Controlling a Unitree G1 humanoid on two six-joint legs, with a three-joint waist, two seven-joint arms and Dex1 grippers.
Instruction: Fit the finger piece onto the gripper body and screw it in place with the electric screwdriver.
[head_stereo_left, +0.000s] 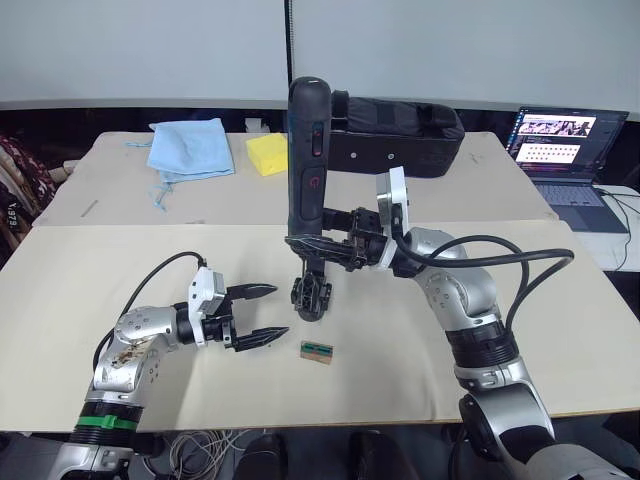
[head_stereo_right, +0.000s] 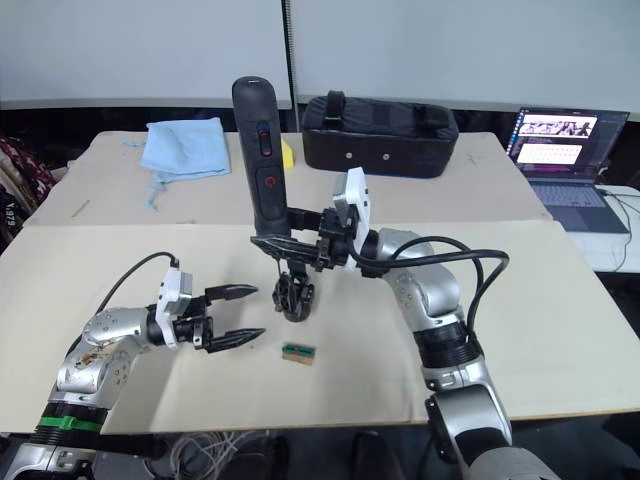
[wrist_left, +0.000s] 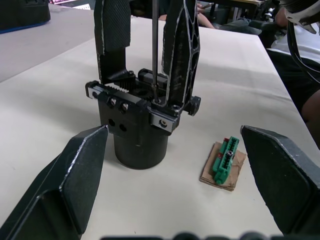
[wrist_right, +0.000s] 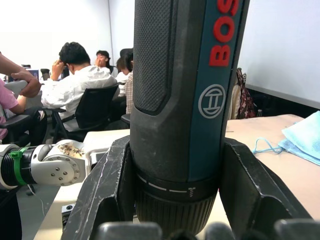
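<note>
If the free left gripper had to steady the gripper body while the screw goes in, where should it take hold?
Probably the round base of the gripper body, low down, coming in level from the robot's left. It stands upright on the table; the base is plain and cylindrical, while the top is crowded by upright fingers and the screwdriver bit. The left gripper is open and faces it.

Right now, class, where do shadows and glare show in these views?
Left eye view: soft light, only a faint shadow beneath the gripper body; the laptop screen glows brightest. Left wrist view: soft shadow around its base. Right wrist view: mild sheen on the electric screwdriver.
</note>
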